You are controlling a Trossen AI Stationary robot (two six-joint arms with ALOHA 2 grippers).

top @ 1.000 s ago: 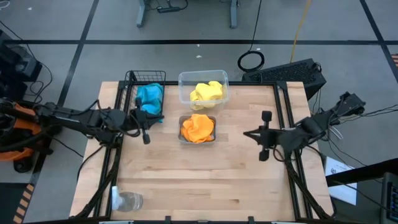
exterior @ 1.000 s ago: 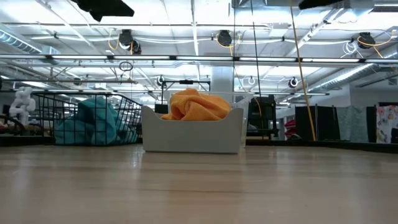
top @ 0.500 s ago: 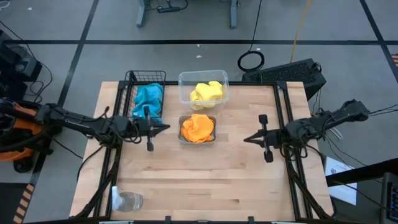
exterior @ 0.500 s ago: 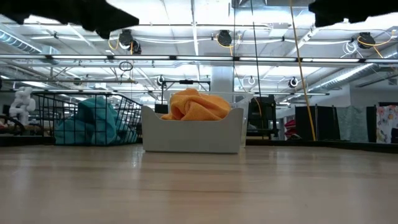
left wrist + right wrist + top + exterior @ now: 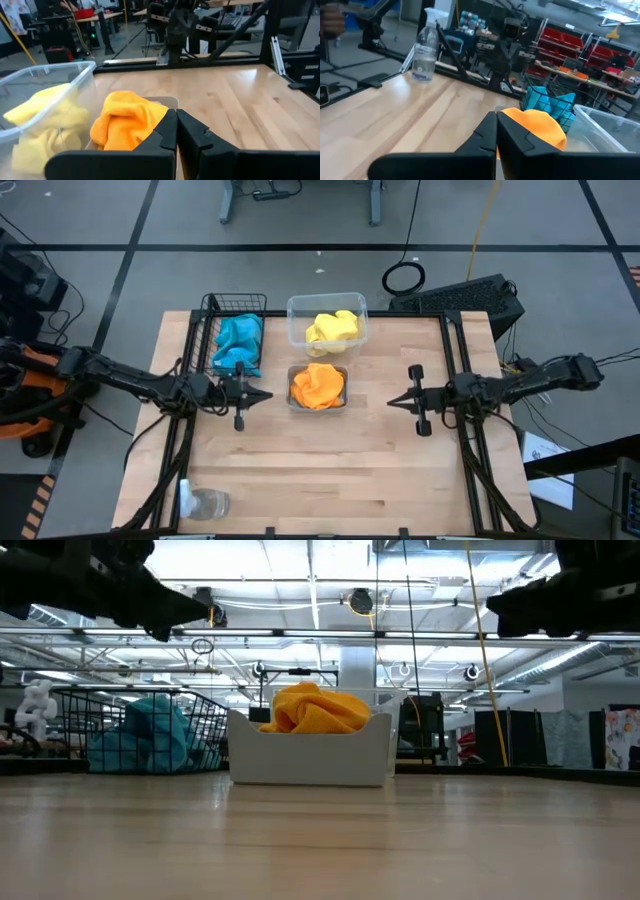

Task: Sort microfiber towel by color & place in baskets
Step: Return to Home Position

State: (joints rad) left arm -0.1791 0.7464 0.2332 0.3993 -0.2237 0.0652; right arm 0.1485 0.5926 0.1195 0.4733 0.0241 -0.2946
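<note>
Left gripper and right gripper both clenched empty, grey tray with orange towel right between them.

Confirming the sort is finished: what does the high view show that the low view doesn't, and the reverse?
Only the high view: the yellow towel in the clear tub, and the plastic bottle. Only the low view: the grey tray side wall and the room behind. Both: the blue towel in the black wire basket, the orange towel in the grey tray.
</note>
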